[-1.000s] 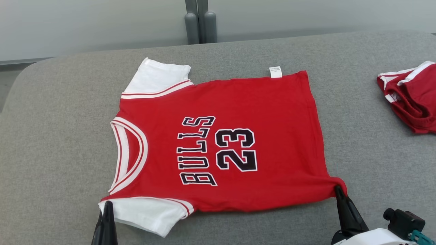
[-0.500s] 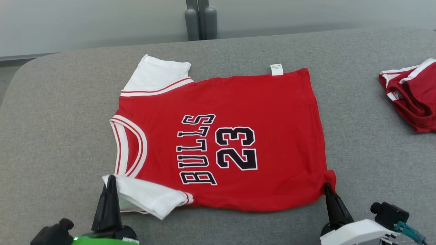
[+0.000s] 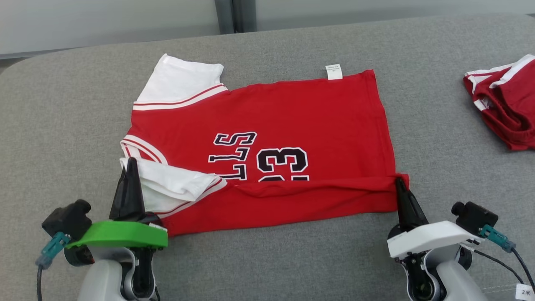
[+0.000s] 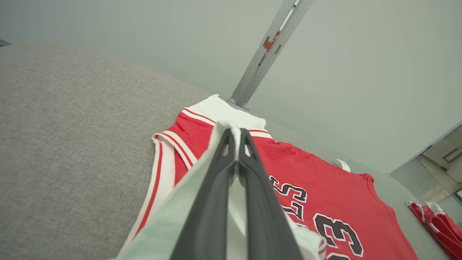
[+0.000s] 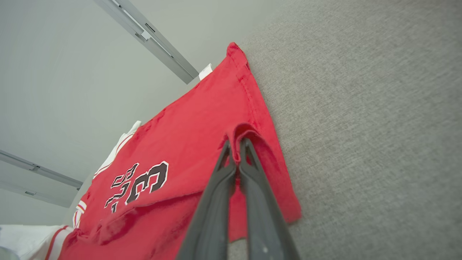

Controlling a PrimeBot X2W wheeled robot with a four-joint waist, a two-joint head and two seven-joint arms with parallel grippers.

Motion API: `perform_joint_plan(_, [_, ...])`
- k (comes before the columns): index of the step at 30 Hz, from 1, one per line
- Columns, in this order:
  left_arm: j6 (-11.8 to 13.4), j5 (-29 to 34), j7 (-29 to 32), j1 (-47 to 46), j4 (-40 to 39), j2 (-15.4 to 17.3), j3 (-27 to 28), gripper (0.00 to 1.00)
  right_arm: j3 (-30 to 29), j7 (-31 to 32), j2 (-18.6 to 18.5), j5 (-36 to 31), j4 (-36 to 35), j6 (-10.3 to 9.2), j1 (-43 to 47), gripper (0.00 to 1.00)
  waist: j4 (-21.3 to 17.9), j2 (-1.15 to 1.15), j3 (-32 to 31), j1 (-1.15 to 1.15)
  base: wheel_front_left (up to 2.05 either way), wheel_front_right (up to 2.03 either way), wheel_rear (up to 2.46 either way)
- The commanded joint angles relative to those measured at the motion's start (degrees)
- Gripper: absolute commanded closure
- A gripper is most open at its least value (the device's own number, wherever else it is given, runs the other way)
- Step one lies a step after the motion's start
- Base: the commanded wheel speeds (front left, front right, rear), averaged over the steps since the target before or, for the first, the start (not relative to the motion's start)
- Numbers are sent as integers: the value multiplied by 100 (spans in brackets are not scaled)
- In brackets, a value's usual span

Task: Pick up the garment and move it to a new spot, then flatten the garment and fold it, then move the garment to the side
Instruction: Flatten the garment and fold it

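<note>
The garment [image 3: 301, 113] is a red jersey with white sleeves and black lettering, spread on the grey cushion. Its near edge is lifted and folded over the lower part of the lettering. My left gripper [image 3: 132, 161] is shut on the near white sleeve [image 3: 171, 182]; the left wrist view shows white cloth pinched at the left gripper [image 4: 235, 134]. At the hem's near corner my right gripper [image 3: 400, 180] is shut on red cloth, and the right wrist view shows that corner [image 5: 240, 131] clamped between the fingers of the right gripper [image 5: 235, 144].
A second red and white garment [image 3: 505, 108] lies crumpled at the right edge of the cushion. A grey post [image 3: 228, 16] stands behind the cushion's far edge. Bare cushion [image 3: 62, 125] surrounds the jersey.
Both grippers have moved away from me with the jersey's near edge, folding it over the lower lettering. The head camera has tilted down, bringing both wrists into view.
</note>
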Motion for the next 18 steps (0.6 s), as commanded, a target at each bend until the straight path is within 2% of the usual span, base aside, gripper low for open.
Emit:
perform_joint_plan(1, [-21,68,3,-210,109,13,29,100,-19,-20,0,-33,107,2,-161,100,-47,0,114,0,0,0,0])
perform_joint_plan(12, [-18,235,2,-813,838,-15,95,100,65,-20,49,-82,636,2,-743,100,-133,0,345,0,0,0,0])
perform_joint_plan(13, [-18,241,2,-857,888,-15,99,93,78,-20,48,-82,661,2,-782,100,-139,0,351,0,0,0,0])
perform_joint_plan(14, [-18,258,2,-899,930,-16,104,65,87,-20,46,-72,676,2,-830,90,-145,0,358,0,0,0,0])
perform_joint_plan(15, [-18,265,2,-922,951,-17,98,37,100,-20,46,-51,689,2,-850,69,-148,0,361,0,0,0,0])
perform_joint_plan(16, [-18,261,2,-950,955,-20,56,0,102,-20,49,-45,688,2,-871,14,-152,0,362,0,0,0,0])
perform_joint_plan(17, [-19,220,2,-970,927,-23,13,0,85,-20,47,-54,675,2,-885,0,-154,0,363,0,0,0,0])
perform_joint_plan(18, [-19,159,3,-980,901,-26,-48,0,66,-20,47,-44,663,2,-896,0,-152,0,362,0,0,0,0])
